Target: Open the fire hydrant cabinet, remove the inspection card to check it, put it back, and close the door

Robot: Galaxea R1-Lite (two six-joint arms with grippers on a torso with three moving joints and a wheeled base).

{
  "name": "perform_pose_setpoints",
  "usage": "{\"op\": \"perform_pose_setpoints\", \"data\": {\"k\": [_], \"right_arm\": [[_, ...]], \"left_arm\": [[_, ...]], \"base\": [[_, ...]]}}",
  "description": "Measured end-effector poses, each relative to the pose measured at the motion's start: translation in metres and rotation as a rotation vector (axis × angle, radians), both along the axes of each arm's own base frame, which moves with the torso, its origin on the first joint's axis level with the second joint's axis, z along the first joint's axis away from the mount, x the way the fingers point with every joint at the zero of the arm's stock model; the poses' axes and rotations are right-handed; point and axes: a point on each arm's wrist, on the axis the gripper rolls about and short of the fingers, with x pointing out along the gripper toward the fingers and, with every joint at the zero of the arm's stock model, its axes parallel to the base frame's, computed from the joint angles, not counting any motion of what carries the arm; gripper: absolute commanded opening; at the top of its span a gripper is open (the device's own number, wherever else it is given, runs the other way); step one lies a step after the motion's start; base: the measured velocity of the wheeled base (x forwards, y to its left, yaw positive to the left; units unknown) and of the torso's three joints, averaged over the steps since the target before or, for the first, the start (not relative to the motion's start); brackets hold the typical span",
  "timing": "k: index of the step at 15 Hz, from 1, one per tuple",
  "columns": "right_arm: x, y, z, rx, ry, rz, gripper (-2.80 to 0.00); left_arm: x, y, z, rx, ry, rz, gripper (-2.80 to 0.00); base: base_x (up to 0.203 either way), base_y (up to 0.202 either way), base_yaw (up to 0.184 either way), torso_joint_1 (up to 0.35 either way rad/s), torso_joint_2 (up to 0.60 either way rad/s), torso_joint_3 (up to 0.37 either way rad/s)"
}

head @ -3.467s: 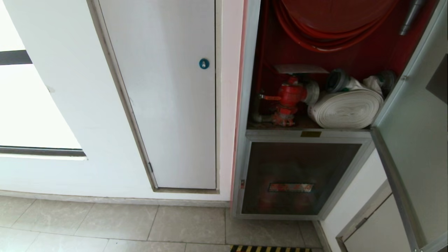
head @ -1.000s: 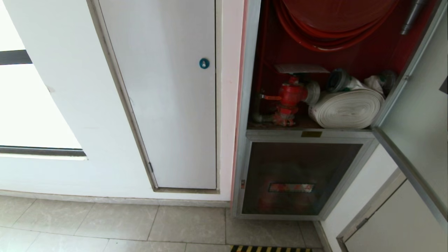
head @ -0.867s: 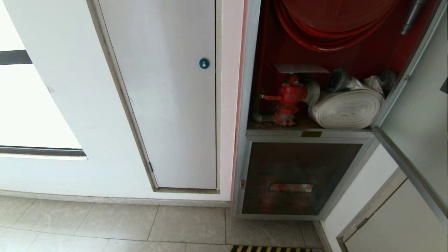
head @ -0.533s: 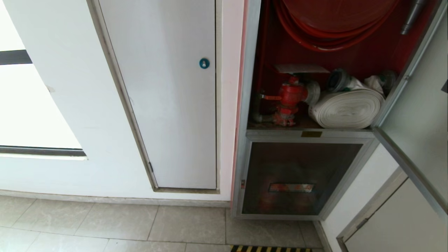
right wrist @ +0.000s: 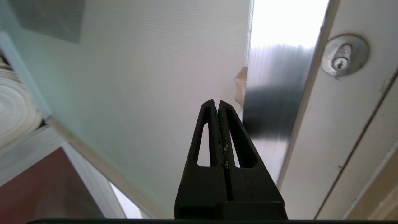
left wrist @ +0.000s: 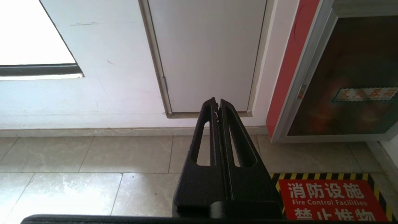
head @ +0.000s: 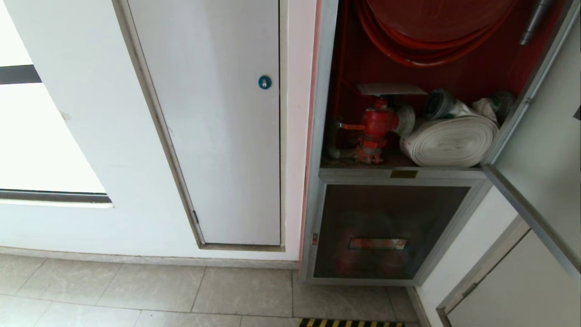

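Both grippers pressed together, holding nothing: left gripper [left wrist: 218,101] low over floor tiles [left wrist: 93,174]; right gripper [right wrist: 217,102] close to inner face of door [head: 540,150], swung wide right. Beyond, fire hydrant cabinet [head: 323,136] open; inspection card [head: 390,89] flat above red valve [head: 376,122].

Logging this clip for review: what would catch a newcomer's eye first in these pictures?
The open fire hydrant cabinet on the right of the head view stands out: red interior, a red hose reel at the top, a red valve and a white rolled hose on the shelf below. Its door is swung out to the far right, and the right gripper sits shut close to its pale inner face. Left of the cabinet is a plain white door.
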Motion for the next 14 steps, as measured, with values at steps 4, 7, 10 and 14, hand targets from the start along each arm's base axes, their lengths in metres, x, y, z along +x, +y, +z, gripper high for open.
{"op": "perform_pose_setpoints", "data": {"k": [4,7,10,14], "right_arm": [[0.001,0.009,0.003,-0.027,-0.004,0.123,-2.8],[0.009,0.025,0.002,-0.019,0.001,0.25,-2.8],[0.018,0.05,0.001,-0.007,0.0,0.394,-2.8],[0.01,0.09,-0.003,-0.019,-0.033,0.645,-2.8]], "left_arm": [[0.0,0.0,0.0,-0.001,0.0,-0.001,-2.8],[0.0,0.0,0.0,0.0,0.0,0.0,-2.8],[0.0,0.0,0.0,-0.001,0.0,0.0,-2.8],[0.0,0.0,0.0,0.0,0.0,0.0,-2.8]], "base": [[0.0,0.0,0.0,0.0,0.0,0.0],[0.0,0.0,0.0,0.0,0.0,0.0],[0.0,0.0,0.0,0.0,0.0,0.0],[0.0,0.0,0.0,0.0,0.0,0.0]]}}
